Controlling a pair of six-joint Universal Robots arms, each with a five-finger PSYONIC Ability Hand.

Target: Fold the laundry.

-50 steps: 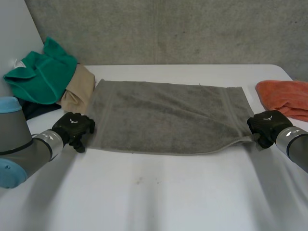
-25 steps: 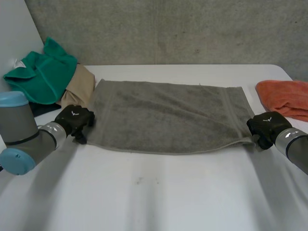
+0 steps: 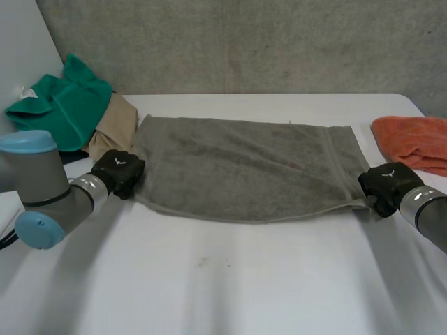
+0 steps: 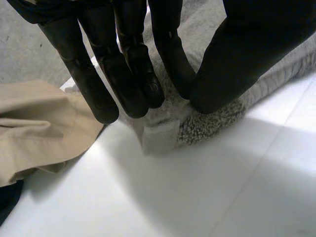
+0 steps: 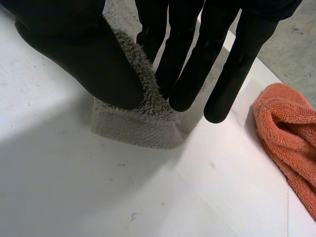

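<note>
A white desk (image 3: 293, 293) stands against a rough grey concrete wall (image 3: 251, 42), which runs across the head view from 11 to 1 o'clock. A smooth pale panel (image 3: 21, 49) closes the corner at 10 o'clock. Soft, even light falls on the matt desk top, where a few small dark specks (image 3: 202, 262) show near 6 o'clock.

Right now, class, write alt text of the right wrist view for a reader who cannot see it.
The right hand pinches a corner of the grey towel between thumb and fingers over the white table. An orange cloth lies nearby.
</note>
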